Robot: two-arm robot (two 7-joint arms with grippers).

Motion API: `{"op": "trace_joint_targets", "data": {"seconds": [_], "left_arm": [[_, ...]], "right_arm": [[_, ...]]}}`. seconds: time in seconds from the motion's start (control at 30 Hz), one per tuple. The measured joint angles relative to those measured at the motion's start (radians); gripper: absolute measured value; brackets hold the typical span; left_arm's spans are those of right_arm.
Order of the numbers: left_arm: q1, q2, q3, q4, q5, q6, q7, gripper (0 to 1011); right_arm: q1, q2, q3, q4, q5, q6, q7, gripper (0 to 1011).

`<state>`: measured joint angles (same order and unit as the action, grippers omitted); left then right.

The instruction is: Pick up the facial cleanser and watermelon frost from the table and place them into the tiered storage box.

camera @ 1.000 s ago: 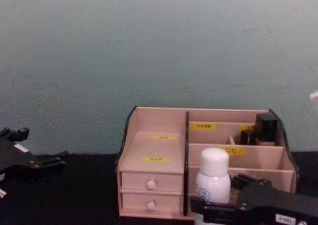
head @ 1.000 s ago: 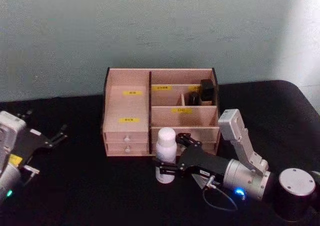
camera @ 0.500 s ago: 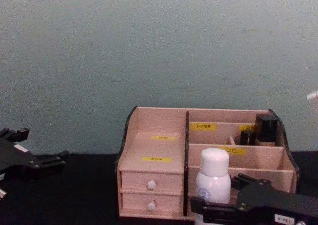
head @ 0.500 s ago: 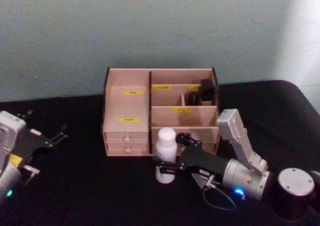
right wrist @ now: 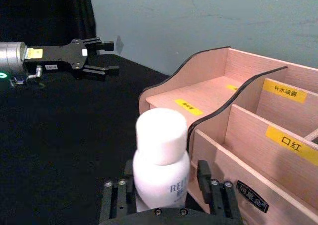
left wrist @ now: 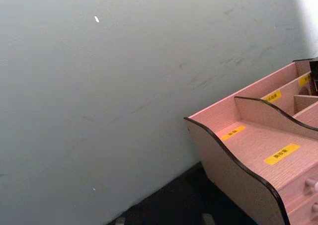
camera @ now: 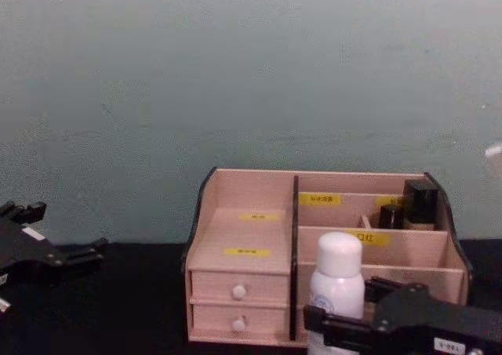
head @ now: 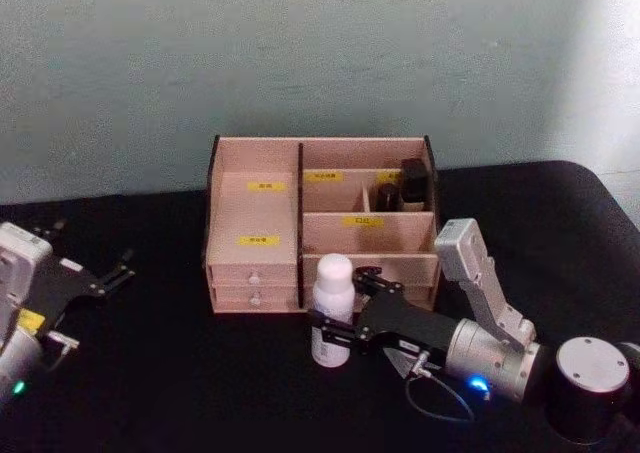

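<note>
The black table [head: 180,373] carries the box [head: 255,213]; a white bottle [head: 332,308] stands upright just in front of it.

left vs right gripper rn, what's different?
The right gripper is closing around the white bottle; the left gripper is open and holds nothing. The right gripper sits just in front of the tiered storage box; the left gripper is off to the box's left, well apart from it. Both have black fingers and sit low over the black table.
</note>
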<state>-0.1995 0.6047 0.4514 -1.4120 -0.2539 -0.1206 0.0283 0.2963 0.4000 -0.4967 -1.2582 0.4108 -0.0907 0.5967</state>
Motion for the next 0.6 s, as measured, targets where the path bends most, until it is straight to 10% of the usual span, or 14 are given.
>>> {"op": "trace_joint_targets", "data": {"seconds": [0.23, 0.6], "left_arm": [[0.0, 0.0, 0.0, 0.0, 0.0, 0.0, 0.0, 1001], [0.0, 0.0, 0.0, 0.0, 0.0, 0.0, 0.0, 1001]], "right_arm": [[0.0, 0.0, 0.0, 0.0, 0.001, 0.0, 0.001, 605], [0.0, 0.0, 0.0, 0.0, 0.001, -0.001, 0.001, 593]]}}
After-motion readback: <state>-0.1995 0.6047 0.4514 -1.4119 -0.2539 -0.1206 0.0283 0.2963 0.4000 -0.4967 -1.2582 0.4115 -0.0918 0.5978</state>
